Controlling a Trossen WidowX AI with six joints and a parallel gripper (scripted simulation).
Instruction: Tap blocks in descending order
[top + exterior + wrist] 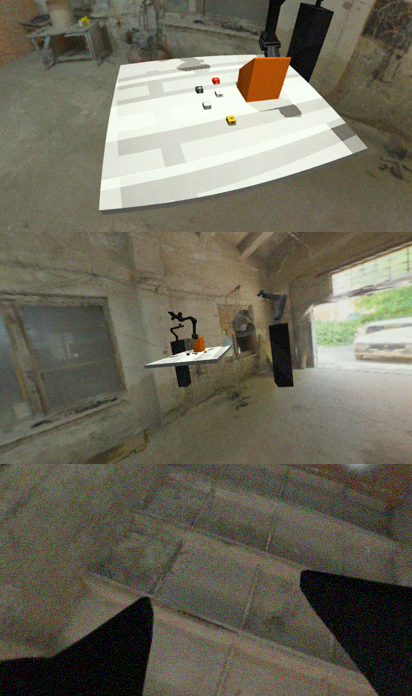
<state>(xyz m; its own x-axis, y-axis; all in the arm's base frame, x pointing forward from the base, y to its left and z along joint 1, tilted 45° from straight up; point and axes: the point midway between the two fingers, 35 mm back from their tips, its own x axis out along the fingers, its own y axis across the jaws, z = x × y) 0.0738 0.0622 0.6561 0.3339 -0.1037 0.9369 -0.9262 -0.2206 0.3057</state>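
Observation:
Five small blocks sit on the white and grey table (201, 161) (172, 363): a red block (215, 80), a black block (199, 89), a white block (219, 93), a second white block (206, 104) and a yellow block (231, 119). Their digits are too small to read. My gripper (227, 591) (170, 313) is open and empty. It is raised high above the table's far side and points at a wall. No block shows in the wrist view.
A large orange box (263, 79) (198, 344) stands at the back right of the table, close to the red and white blocks. The arm's base (269, 43) rises behind it. Black pillars (309, 37) (280, 353) stand beside the table.

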